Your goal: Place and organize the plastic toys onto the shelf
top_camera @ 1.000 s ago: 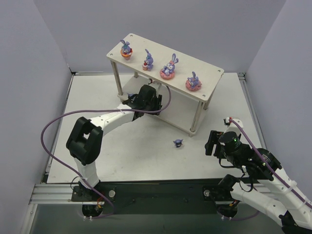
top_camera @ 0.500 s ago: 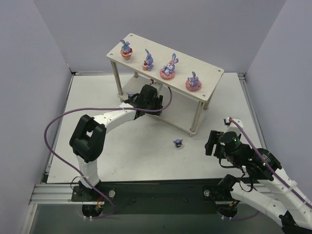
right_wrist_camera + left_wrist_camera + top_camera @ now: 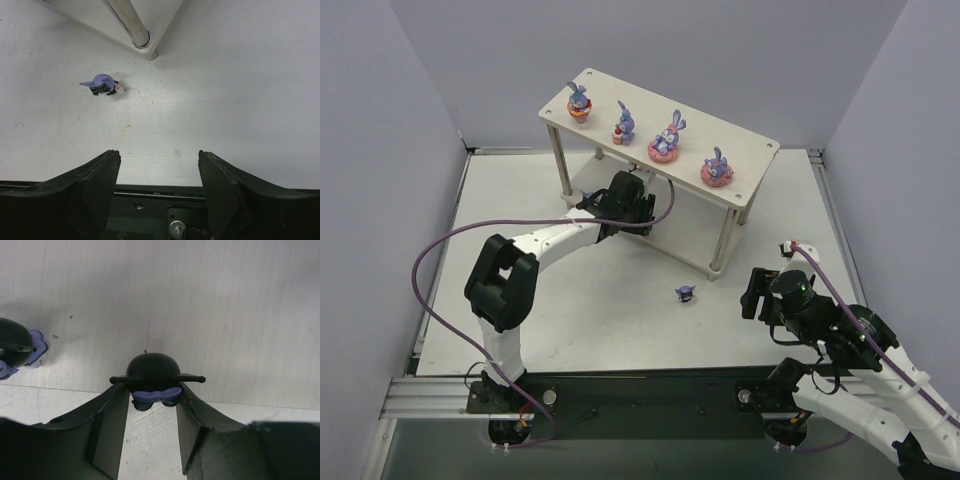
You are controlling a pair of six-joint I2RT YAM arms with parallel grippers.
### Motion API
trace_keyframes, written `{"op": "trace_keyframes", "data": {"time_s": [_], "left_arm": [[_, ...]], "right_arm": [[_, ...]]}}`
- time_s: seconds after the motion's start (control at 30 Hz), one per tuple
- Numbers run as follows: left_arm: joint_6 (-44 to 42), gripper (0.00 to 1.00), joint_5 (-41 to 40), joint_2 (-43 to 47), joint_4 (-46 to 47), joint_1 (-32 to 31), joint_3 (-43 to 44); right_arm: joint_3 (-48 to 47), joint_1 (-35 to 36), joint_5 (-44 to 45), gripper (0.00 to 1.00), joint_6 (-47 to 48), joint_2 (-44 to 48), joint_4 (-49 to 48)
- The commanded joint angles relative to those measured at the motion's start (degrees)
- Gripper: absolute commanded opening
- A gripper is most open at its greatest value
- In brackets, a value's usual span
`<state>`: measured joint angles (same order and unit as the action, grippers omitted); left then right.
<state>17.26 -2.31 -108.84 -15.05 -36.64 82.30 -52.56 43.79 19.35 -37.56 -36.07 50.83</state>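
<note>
Plastic toys point(image 3: 623, 123): four rabbits point(image 3: 666, 138) on shelf point(image 3: 750, 150), three dark figures point(image 3: 685, 293); left gripper point(image 3: 152, 390) holds one, right gripper point(image 3: 159, 165) open

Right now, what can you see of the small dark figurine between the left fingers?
The small dark glossy plastic figurine has a rounded black body, two thin points sticking out sideways and a blue-purple bow-shaped part below. It sits between the left gripper's black fingers, which press its sides, so it looks gripped. Behind it lies the pale wooden shelf board; whether they touch cannot be told.
</note>
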Motion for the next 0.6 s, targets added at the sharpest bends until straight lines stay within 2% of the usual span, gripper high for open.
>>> {"op": "trace_keyframes", "data": {"time_s": [0.0,0.33,0.57], "left_arm": [[-1.26,0.40,0.11,-0.76,-0.07,0.34,3.92],[-2.05,0.40,0.46,-2.34,-1.91,0.34,5.68],[-1.96,0.49,0.46,-2.43,-1.91,0.35,5.50]], "right_arm": [[0.61,-0.46,2.09,0.65,-0.41,0.39,1.47],[0.61,-0.46,2.09,0.65,-0.50,0.57,1.55],[0.70,-0.46,2.09,0.65,-0.58,0.74,1.55]]}}
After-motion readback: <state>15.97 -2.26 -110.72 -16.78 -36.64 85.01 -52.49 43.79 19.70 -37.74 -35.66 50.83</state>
